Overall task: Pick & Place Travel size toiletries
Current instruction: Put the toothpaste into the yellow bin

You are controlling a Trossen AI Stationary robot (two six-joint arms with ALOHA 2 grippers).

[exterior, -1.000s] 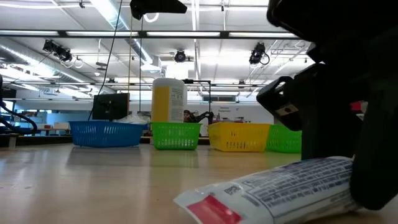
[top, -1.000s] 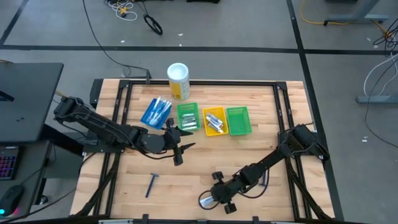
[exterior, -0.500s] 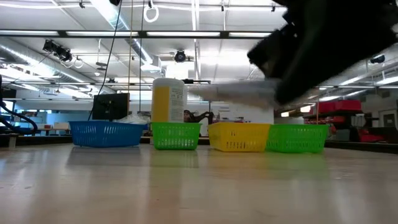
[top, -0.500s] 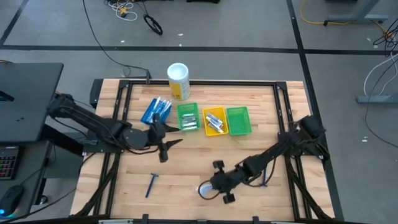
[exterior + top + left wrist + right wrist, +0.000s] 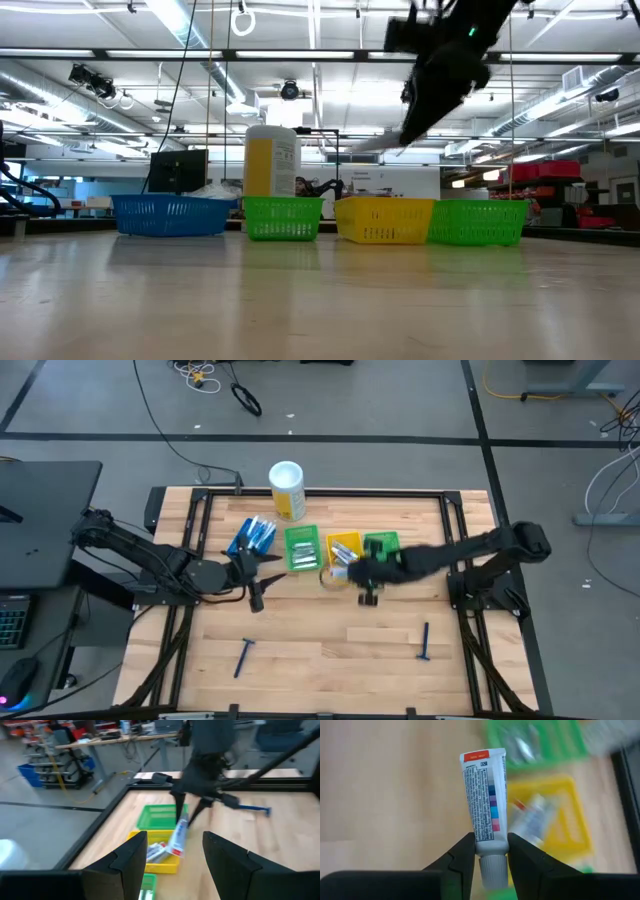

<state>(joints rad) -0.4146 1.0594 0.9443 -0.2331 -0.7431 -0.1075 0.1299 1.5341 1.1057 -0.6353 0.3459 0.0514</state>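
The left gripper [image 5: 262, 582] hovers at nine o'clock of the bins, fingers [image 5: 131, 865] apart. The right gripper [image 5: 487, 851] clamps a white toothpaste tube [image 5: 482, 796] by its cap, over the yellow bin [image 5: 345, 553]; its print is unreadable, only a red band and colour squares showing.

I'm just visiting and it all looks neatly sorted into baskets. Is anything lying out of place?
Yes. Two dark blue razors lie loose on the bare table, one near the front left, the other front right, outside every basket. The right gripper carries a toothpaste tube near the yellow basket.
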